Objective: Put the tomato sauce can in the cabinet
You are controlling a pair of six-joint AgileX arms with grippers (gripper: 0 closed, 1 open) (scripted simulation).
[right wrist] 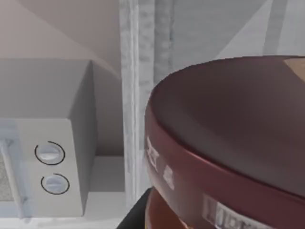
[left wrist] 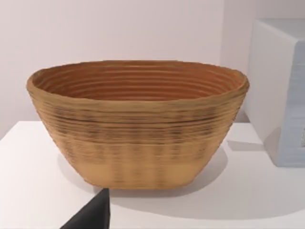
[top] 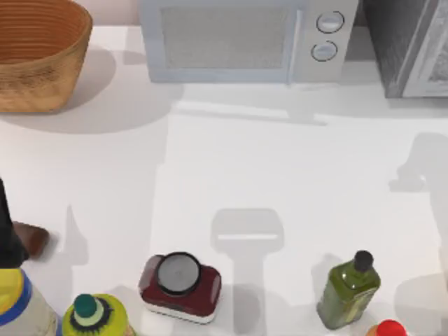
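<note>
The tomato sauce can (right wrist: 228, 143) looms close in the right wrist view, showing its dark maroon top and maroon band with pale lettering. My right gripper is shut on it, and one dark finger (right wrist: 137, 215) shows beside the can's lower edge. Just behind the can stands the cabinet (right wrist: 138, 95) with its pale grey door frame. In the top view the cabinet (top: 395, 49) is the dark speckled box at the back right corner. My left arm (top: 7, 234) is parked at the table's left edge.
A light grey microwave (top: 238, 38) with two knobs stands at the back middle, left of the cabinet. A woven basket (top: 38, 56) sits at the back left. Along the front stand a squat dark-red container (top: 180, 283), a green bottle (top: 348, 287) and other bottles (top: 94, 316).
</note>
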